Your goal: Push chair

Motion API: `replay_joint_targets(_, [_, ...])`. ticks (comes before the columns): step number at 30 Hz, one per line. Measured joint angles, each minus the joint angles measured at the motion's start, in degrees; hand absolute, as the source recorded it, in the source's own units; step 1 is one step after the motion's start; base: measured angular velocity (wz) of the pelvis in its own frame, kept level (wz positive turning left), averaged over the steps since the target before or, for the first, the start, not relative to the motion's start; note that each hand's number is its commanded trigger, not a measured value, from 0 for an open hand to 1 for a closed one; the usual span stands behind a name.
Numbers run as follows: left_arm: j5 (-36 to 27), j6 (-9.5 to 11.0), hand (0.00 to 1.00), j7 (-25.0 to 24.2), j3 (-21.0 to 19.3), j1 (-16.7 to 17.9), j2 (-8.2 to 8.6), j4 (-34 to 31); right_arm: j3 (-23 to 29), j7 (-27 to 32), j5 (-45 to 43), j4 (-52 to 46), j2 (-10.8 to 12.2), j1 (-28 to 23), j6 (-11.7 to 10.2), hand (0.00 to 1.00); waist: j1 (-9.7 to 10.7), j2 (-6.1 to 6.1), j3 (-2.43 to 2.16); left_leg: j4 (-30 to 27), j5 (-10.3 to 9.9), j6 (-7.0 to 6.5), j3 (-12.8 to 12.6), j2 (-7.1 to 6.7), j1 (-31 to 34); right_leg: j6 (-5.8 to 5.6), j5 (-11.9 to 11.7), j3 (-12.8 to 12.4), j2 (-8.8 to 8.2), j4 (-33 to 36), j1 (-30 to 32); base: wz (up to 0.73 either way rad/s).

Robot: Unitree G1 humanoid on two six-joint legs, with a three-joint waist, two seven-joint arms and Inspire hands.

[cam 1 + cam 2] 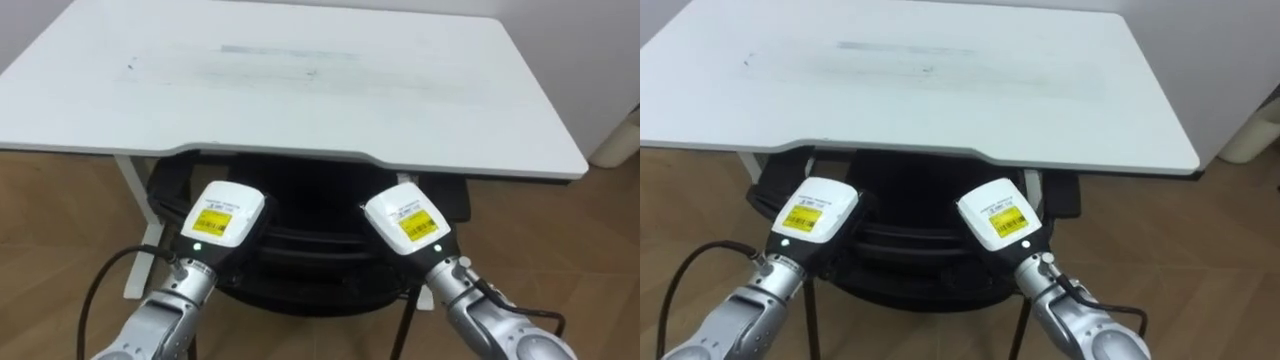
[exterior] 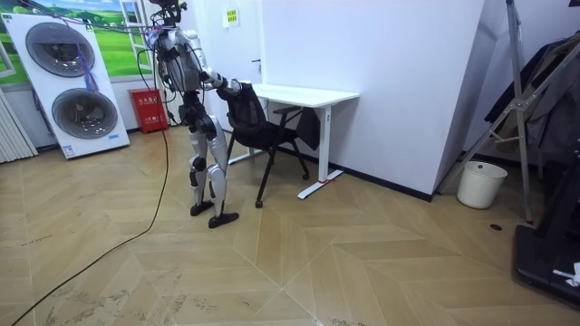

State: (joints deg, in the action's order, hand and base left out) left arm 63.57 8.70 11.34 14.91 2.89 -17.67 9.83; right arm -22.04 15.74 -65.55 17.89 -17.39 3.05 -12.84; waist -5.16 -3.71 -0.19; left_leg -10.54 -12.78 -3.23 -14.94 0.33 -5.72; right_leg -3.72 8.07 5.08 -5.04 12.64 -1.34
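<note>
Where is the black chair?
In the eye views the black chair sits straight ahead of the robot, partly tucked under the white desk, with the left hand and right hand at its backrest.

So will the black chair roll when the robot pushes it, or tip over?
The chair probably rolls rather than slides: the room view seems to show thin straight legs with small wheels. With the left hand and right hand high at its back, it might tip forward if a leg catches.
</note>
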Motion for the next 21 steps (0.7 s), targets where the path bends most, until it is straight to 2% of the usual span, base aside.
replay_joint_targets(4, [-3.1, 0.0, 0.0, -0.5, -0.9, -0.7, 0.97, 0.0, 1.1, -1.7, 5.1, 0.1, 0.1, 0.0, 0.3, 0.0, 0.2, -0.35, 0.37, 0.1, 0.0, 0.01, 0.1, 0.08, 0.0, 0.01, 0.0, 0.0, 0.06, 0.0, 0.0, 0.01])
replay_joint_targets(6, [-4.1, -0.1, 0.0, -0.9, -0.9, -2.1, 0.94, 0.3, 1.2, -1.7, 9.2, 0.1, -0.4, 0.2, 0.2, 0.0, 0.3, -0.58, 0.67, -0.3, 0.0, 0.03, 0.3, 0.1, 0.2, 0.04, 0.0, 0.2, 0.07, -0.1, 0.0, 0.04])
replay_joint_targets(10, [-4.7, 0.0, 0.0, -1.9, -2.0, -5.1, 0.67, 1.5, 3.7, -2.4, 9.3, -0.7, -1.7, 2.3, -1.2, 0.0, 0.7, -1.01, 1.07, -1.0, 0.1, -0.02, 0.4, 0.3, 1.6, 0.25, -0.4, 0.3, 0.12, 0.0, 0.6, 0.01])
replay_joint_targets(13, [-5.8, 0.1, 0.0, -3.1, -3.2, -8.8, -1.01, 3.4, 3.7, -4.5, 8.6, -0.7, -5.4, 8.2, -3.9, 0.0, 1.9, -1.15, 1.13, -1.2, 0.9, -0.12, 0.4, 0.29, 2.7, 0.4, -1.1, 0.3, 0.14, -0.5, 1.6, 0.0])
replay_joint_targets(15, [-5.4, 0.5, 0.0, -3.7, -6.0, -11.8, -1.91, 3.0, 3.7, -5.3, 4.9, -1.2, -10.0, 11.7, -6.4, 0.0, 1.6, -1.22, 1.12, -1.3, 1.0, -0.06, 0.4, 0.48, 2.9, 0.47, -1.8, 0.3, 0.4, -1.5, 1.3, 0.0])
replay_joint_targets(16, [-5.3, 0.6, 0.0, -3.8, -6.6, -12.5, -2.65, 2.9, 3.7, -5.3, 4.1, -1.3, -11.3, 12.6, -7.1, 0.0, 1.5, -1.22, 1.13, -1.3, 1.1, -0.06, 0.4, 0.49, 2.9, 0.48, -1.9, 0.3, 0.4, -1.7, 1.2, 0.07])
replay_joint_targets(17, [-5.3, 0.5, 0.0, -3.9, -8.2, -13.2, -4.36, 2.9, 3.7, -5.4, 3.3, -1.3, -12.7, 14.1, -8.6, 0.0, 1.6, -1.22, 1.15, -1.3, 1.2, -0.07, 0.4, 0.6, 3.1, 0.55, -2.1, 0.3, 0.44, -2.1, 1.1, 0.06])
replay_joint_targets(19, [-5.3, 0.2, 0.0, -3.9, -10.6, -13.4, -5.6, 2.8, 4.0, -5.4, 2.8, -2.6, -13.1, 14.7, -9.9, 0.0, 2.2, -1.28, 1.16, -1.9, 1.2, -0.05, 0.9, 0.79, 3.7, 0.68, -2.4, 0.9, 0.56, -2.7, 0.9, 0.15])
replay_joint_targets(20, [-5.1, -0.5, 0.0, -3.9, -11.5, -13.5, -6.64, 2.9, 5.4, -5.4, 2.8, -3.5, -13.7, 15.3, -11.4, 0.0, 3.1, -1.28, 1.16, -2.3, 1.2, -0.06, 1.6, 0.82, 4.4, 0.73, -2.8, 1.5, 0.55, -3.2, 0.8, 0.21])
replay_joint_targets(21, [-3.9, -0.6, 0.0, -3.9, -12.0, -13.5, -7.59, 2.7, 6.4, -5.4, 2.9, -5.1, -15.8, 16.3, -13.0, 0.0, 3.6, -1.29, 1.16, -2.8, 1.3, -0.08, 1.6, 0.9, 5.1, 0.76, -2.9, 1.5, 0.55, -3.1, 1.4, 0.17])
